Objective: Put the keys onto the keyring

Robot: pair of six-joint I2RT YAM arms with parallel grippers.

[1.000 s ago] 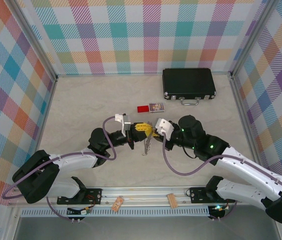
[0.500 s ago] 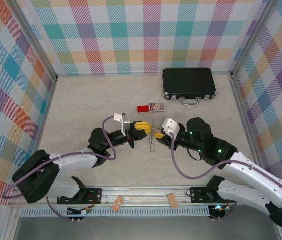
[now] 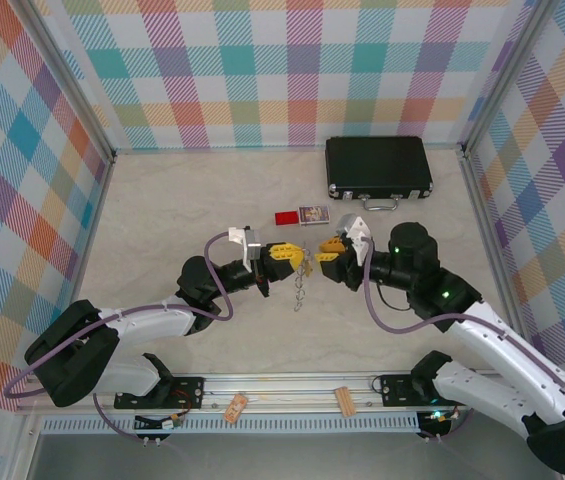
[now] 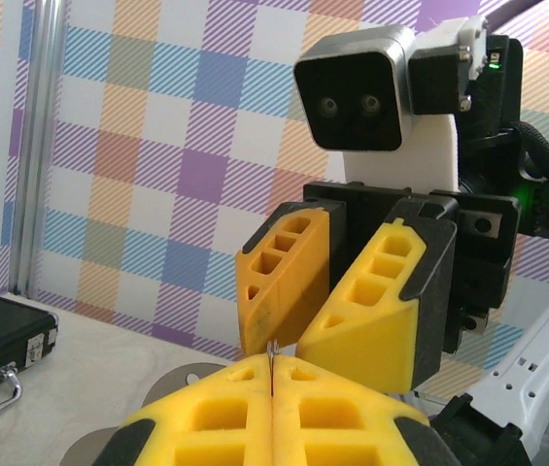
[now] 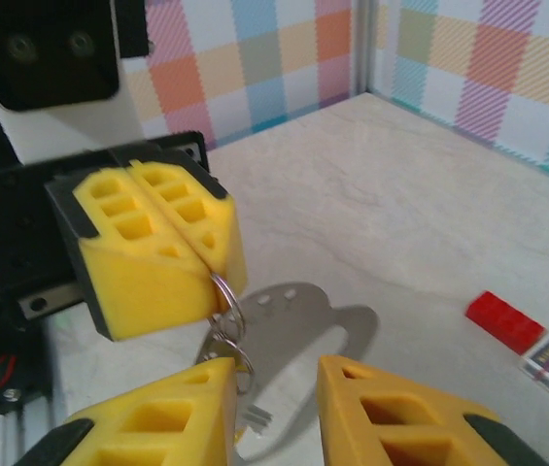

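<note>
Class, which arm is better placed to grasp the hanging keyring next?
Right. The right end effector is open and faces the keyring dangling from the shut left end effector.

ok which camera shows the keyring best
The right wrist view: the grey keyring hangs close up from the shut left claw, its loop and small rings plain. Top external shows a thin dangling strip. The left wrist view catches a metal sliver between its pads.

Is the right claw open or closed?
Open. The right claw has its yellow fingers standing apart, and the keyring shows through the gap between them.
</note>
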